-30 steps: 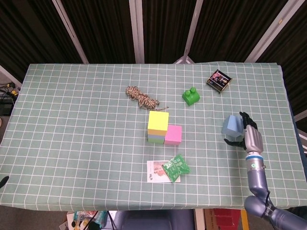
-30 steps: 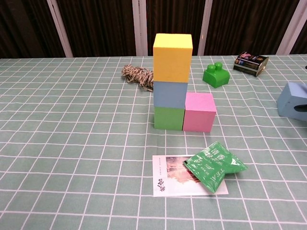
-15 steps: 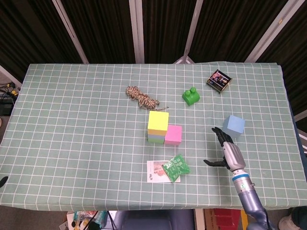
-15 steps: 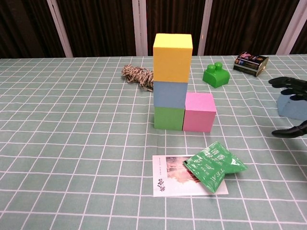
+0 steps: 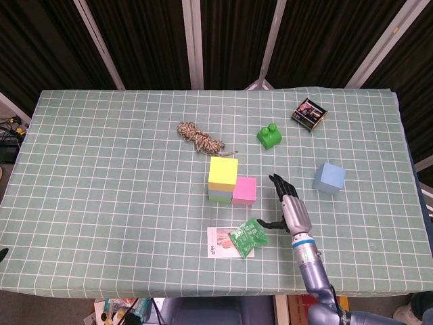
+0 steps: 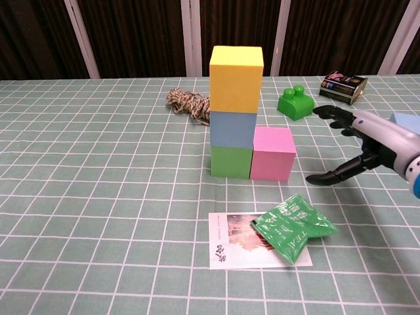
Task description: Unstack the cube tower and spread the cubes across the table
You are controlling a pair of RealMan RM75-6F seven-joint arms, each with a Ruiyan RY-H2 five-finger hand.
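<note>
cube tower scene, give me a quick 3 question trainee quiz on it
1. True or false: the yellow cube tops the tower.
2. What touches the tower's green cube on its right in the chest view? A pink cube; B rope bundle; C green toy brick
3. Fill in: the right hand holds ____.

Key: 1 true; 2 A; 3 nothing, its fingers are spread.

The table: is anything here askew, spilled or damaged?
Nothing spilled or damaged. The green packet lies crooked, overlapping the card. The yellow cube tops the tower squarely. The right hand holds nothing.
</note>
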